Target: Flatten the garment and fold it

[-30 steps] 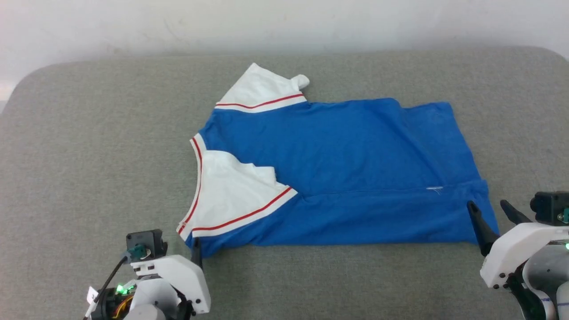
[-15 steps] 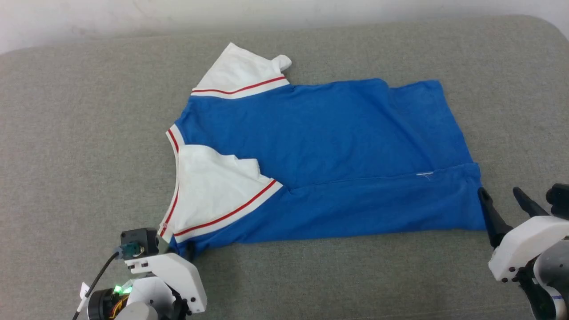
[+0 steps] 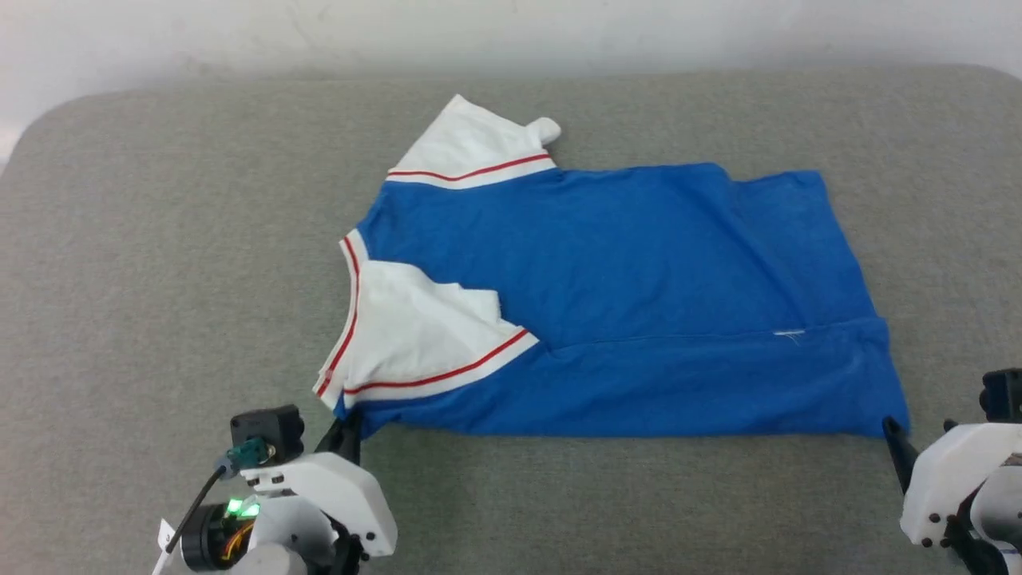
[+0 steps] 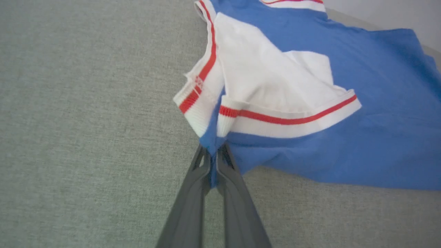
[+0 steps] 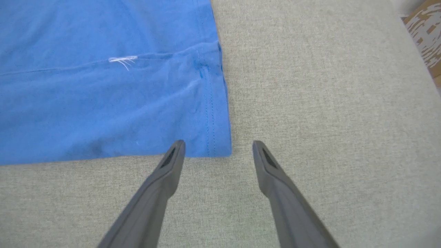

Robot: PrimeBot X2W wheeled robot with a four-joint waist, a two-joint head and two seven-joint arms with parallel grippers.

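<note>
Pinching the garment [image 3: 639, 279] at its shoulder, the left tool [image 4: 213, 162] is closed; the right tool [image 5: 217, 144] gapes beside the hem.

No legible text, number, brand or sign in any view. On the garment [image 3: 639, 295]: upturned face is plain blue with white and red trim, nothing readable. Small white tag [image 3: 164, 535] at lower left of head view, beside a dark cable [image 3: 194, 501]: marking too small to read.
</note>
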